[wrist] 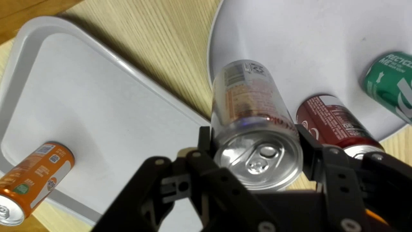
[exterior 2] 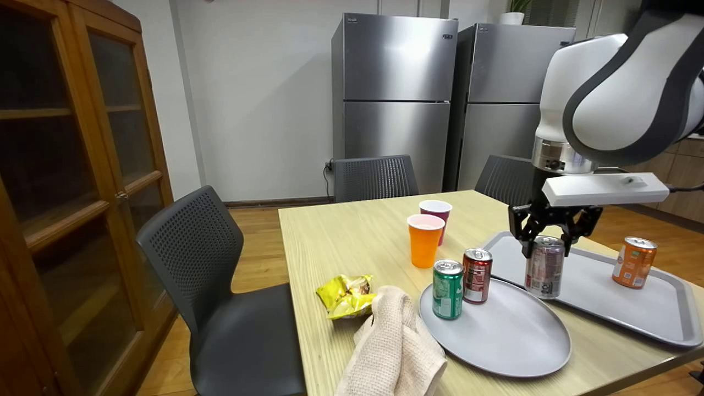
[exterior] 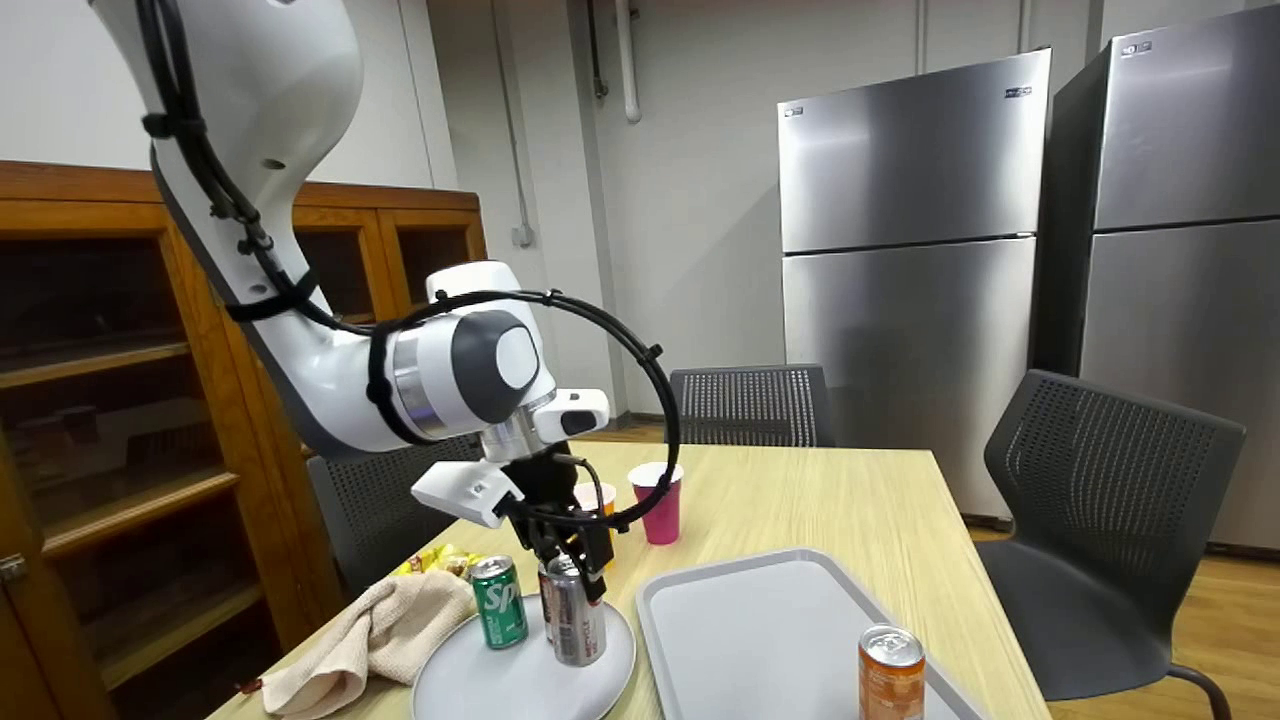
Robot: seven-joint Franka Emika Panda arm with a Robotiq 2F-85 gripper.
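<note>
In the wrist view, a silver can (wrist: pixel 252 93) is clamped in the gripper (wrist: pixel 256 141) by the rim of the round plate (wrist: pixel 299 35); whether the plate is touched cannot be told. From it, a red can (wrist: pixel 334 120) is seen at three o'clock, and an orange can (wrist: pixel 38 178) on the tray (wrist: pixel 103 90) between eight and nine.

Steel fridges (exterior 2: pixel 396 110) before pale wall (exterior 2: pixel 258 110); wooden cabinet (exterior 2: pixel 114 187), dark chairs (exterior 2: pixel 190 253).

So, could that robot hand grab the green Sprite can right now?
Probably not: the hand is gripping the silver Diet Coke can, and the red soda can stands roughly between that and the Sprite can.
</note>
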